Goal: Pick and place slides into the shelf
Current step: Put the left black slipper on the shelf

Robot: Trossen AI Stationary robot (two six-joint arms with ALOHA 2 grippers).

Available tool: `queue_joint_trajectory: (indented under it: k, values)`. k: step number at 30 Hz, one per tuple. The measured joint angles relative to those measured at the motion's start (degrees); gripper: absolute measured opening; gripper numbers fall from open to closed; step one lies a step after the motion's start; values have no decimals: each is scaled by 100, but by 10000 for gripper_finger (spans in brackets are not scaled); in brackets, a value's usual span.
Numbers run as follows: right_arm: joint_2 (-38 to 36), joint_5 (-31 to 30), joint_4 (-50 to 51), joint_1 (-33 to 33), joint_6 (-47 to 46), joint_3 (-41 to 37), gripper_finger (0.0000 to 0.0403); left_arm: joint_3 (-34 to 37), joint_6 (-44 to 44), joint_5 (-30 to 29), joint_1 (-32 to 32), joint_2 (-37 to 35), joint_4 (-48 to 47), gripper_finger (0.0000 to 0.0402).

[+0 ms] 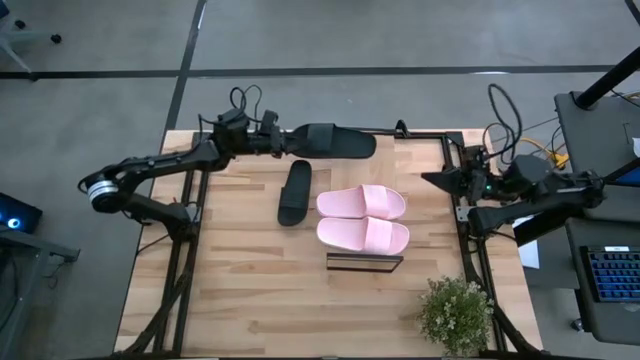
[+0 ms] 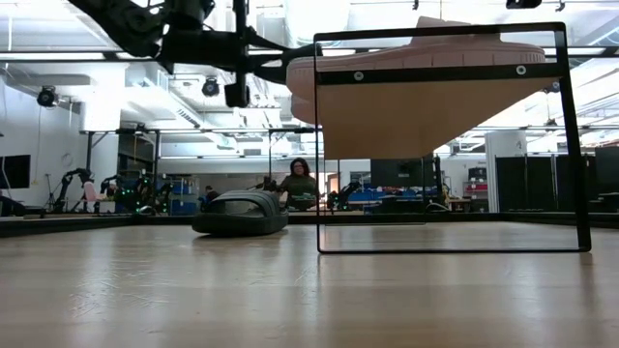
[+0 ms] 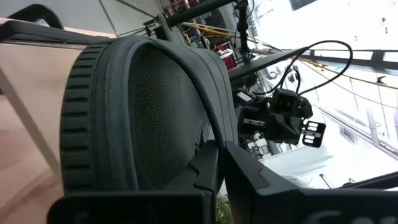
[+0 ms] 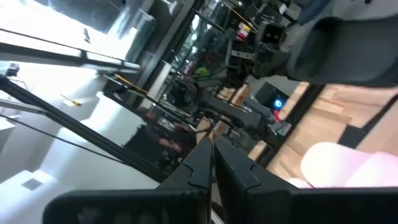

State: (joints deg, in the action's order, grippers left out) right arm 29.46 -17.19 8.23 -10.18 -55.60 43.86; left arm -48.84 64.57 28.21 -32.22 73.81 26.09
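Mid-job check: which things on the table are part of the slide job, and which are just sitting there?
Job:
- held black slide, in the shut left gripper
- black slide on the table
- two pink slides, on the shelf

Bystanders:
- potted plant
- right gripper, shut, empty

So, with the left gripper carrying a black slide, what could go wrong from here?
1. The left gripper holds the black slide by one end only, high above the table; it may tilt or slip out.
2. The two pink slides already cover much of the shelf; setting the black one down could knock them.
3. The other black slide still lies on the table, under the likely path.
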Motion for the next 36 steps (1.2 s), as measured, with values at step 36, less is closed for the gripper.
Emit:
queue_joint_trajectory:
  k: [36]
  values:
    - [1125,-243,2933,-2,678,2540,9,-749,718,-624,345,1783,1081,0]
